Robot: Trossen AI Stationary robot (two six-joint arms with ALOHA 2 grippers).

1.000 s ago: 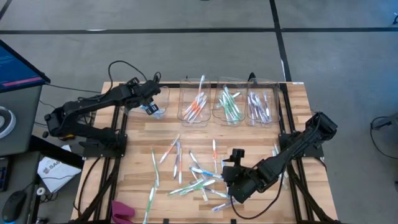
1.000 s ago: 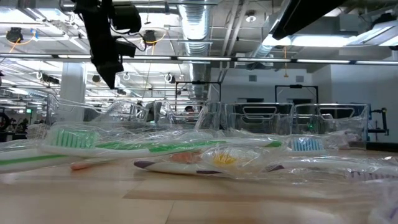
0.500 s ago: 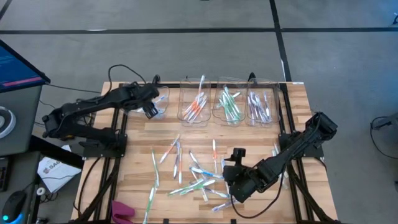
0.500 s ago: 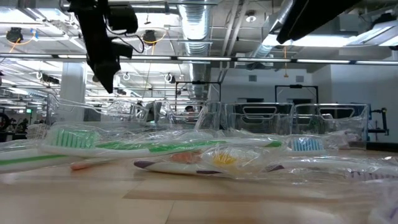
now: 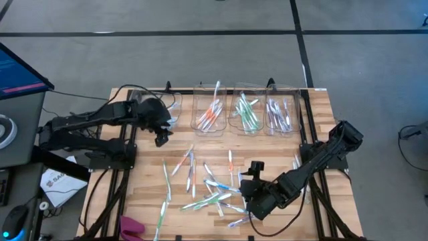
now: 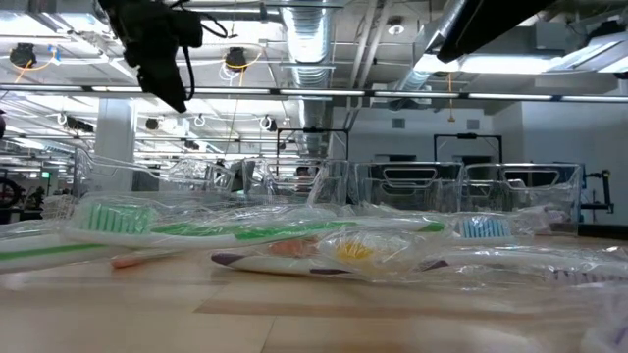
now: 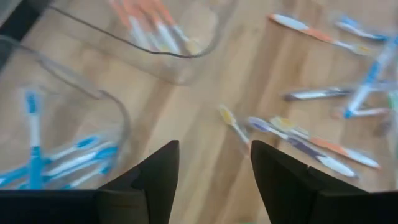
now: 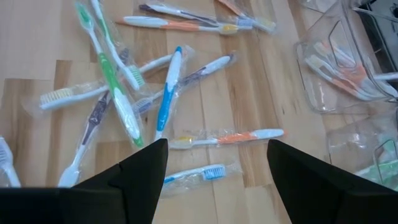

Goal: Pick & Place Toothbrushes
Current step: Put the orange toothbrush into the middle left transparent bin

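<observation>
You are working in a large industrial robotics lab. Behind your wooden worktop (image 5: 314,120) the low view shows exposed silver ducting (image 6: 324,39), ceiling strip lights (image 6: 510,64) and rows of framed workstations (image 6: 471,181). The floor is grey concrete (image 5: 200,60) crossed by dark taped lines (image 5: 297,27).

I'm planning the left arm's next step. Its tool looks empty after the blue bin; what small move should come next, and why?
Probably carry the open, empty left tool on toward the loose wrapped plastic toothbrushes on the wooden table and lower over one. It hangs just beside the clear plastic bin holding blue-handled brushes, holding nothing, with many brushes unsorted.
</observation>
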